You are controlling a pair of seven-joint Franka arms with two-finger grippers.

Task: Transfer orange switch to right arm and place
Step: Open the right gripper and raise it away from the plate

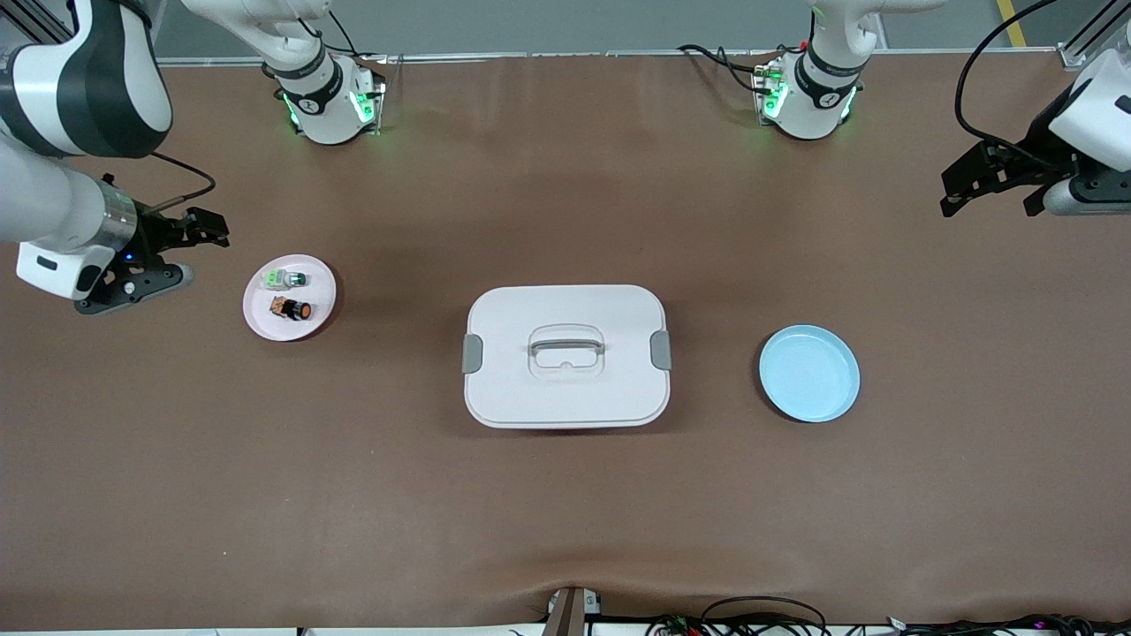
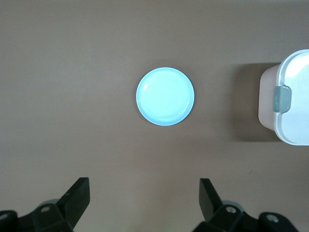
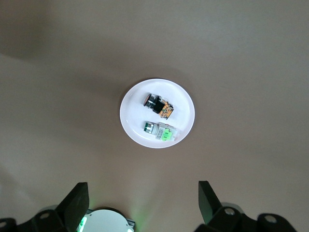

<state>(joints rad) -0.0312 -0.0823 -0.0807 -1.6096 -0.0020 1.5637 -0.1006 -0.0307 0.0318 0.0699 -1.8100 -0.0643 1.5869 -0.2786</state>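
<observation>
The job is done: the orange switch [image 1: 292, 309] lies on the white plate [image 1: 318, 283] near the right arm's table edge. Both the left gripper [image 1: 988, 190] and the right gripper [image 1: 190, 237] hover spread and empty.

Both arms are held raised at the table's ends
The left gripper [image 1: 990, 190] and right gripper [image 1: 181, 252] are held with fingers spread wide

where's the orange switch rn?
The orange switch lies on the white plate toward the right arm's end of the table, beside the white-and-green switch and nearer the front camera than it. No gripper touches it.
</observation>
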